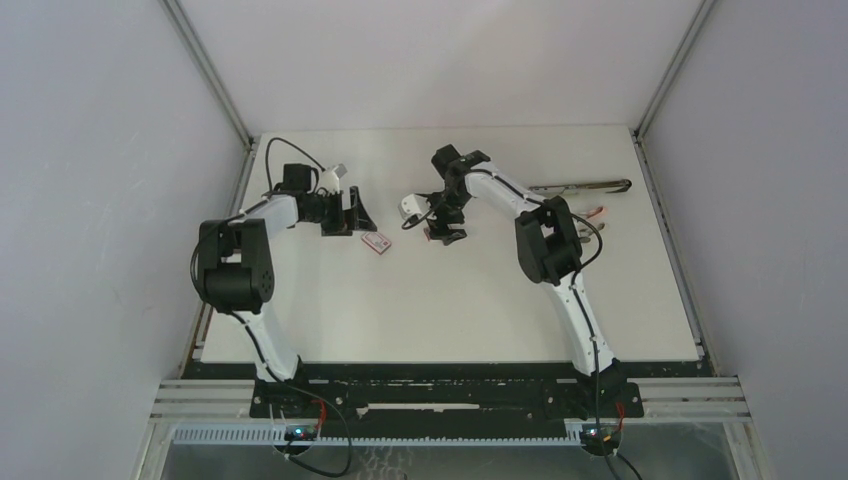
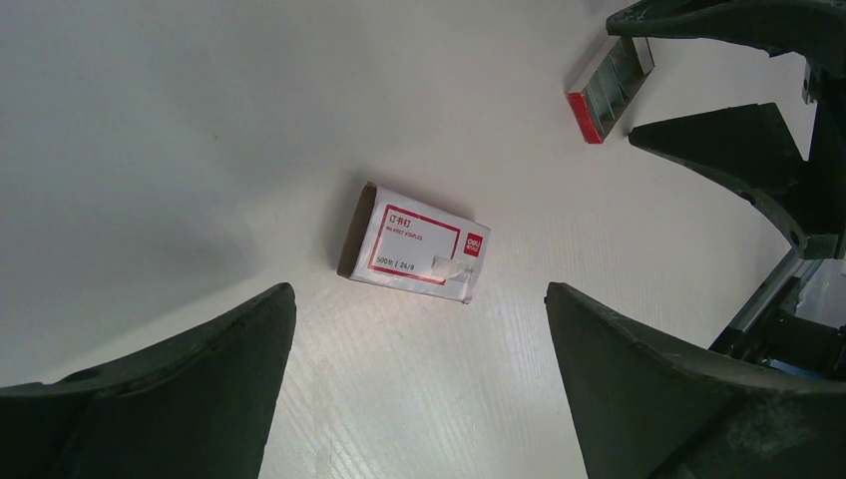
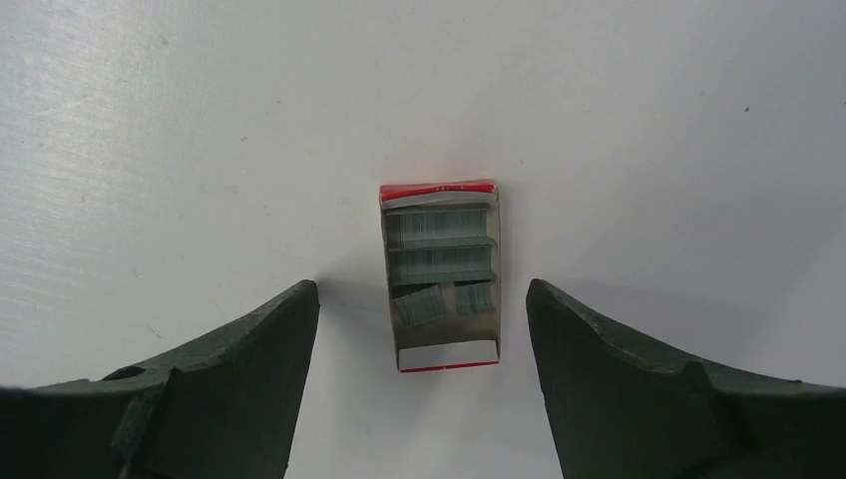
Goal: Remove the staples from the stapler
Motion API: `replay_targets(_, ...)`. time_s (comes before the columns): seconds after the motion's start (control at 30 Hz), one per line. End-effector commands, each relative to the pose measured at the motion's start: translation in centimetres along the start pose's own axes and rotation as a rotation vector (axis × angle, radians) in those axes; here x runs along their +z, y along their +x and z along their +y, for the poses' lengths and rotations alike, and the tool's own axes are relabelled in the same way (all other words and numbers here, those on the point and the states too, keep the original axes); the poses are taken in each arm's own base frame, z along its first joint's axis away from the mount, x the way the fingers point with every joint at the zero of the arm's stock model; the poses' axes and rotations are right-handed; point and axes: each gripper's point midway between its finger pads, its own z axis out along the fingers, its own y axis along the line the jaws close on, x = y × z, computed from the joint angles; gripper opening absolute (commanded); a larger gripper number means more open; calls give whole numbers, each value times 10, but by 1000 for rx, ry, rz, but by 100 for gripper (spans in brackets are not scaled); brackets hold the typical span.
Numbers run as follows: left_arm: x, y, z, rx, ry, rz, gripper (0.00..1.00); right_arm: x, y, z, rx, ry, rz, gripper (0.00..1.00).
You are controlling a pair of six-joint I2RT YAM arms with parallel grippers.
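White table (image 1: 450, 310), grey walls on 3 sides.

Right gripper (image 3: 421, 289): jaws wide apart, holding nothing. Its 2 fingers (image 3: 210, 389) straddle a small red-edged card tray (image 3: 439, 190) lying flat on the table, with a gap on both sides and no contact visible.

Staples (image 3: 439, 261) are in that tray. 2 full-width grey strips run across the upper half. 2 short broken pieces sit side by side below them, the left one slightly skewed. Bottom part of the tray is bare.

Left gripper (image 2: 419, 294): also wide open, nothing in it. Beyond its fingers (image 2: 170, 399) lies a white box sleeve (image 2: 414, 244) with a red frame and print. One end is open, and it sits flat on the table, not touched. Left wrist view also catches the tray at top right, between the right gripper's dark fingers.

Top view: both grippers sit toward the far side of the table, near each other. The sleeve is on the table between them, closer to the left one.

Stapler (image 1: 580, 186) is a long dark thin shape near the far right edge, well apart from both grippers and from the tray. Can't tell from this view whether it's swung open or has any strip in it. Small red-and-white item (image 1: 597, 211) just beside the stapler on the near side, too small to identify.
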Motion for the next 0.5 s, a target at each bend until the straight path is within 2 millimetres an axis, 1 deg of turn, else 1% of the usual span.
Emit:
replay_targets(0.0, 2, -1, -3, -14, 33, -19, 100, 1, -9, -3, -39, 4, -5, 74)
replay_targets(0.1, 4, -1, -1, -21, 33, -18, 100, 2, -12, -4, -40, 8, -7, 71)
replay_targets(0.2, 5, 0, -1, -25, 39, -16, 100, 4, -11, -6, -37, 13, -1, 63)
replay_targets(0.37, 6, 1, -1, -28, 40, -14, 100, 5, -7, -7, -29, 16, 9, 62)
replay_targets(0.47, 6, 1, -1, -30, 42, -15, 100, 6, -6, -7, -25, 16, 14, 57)
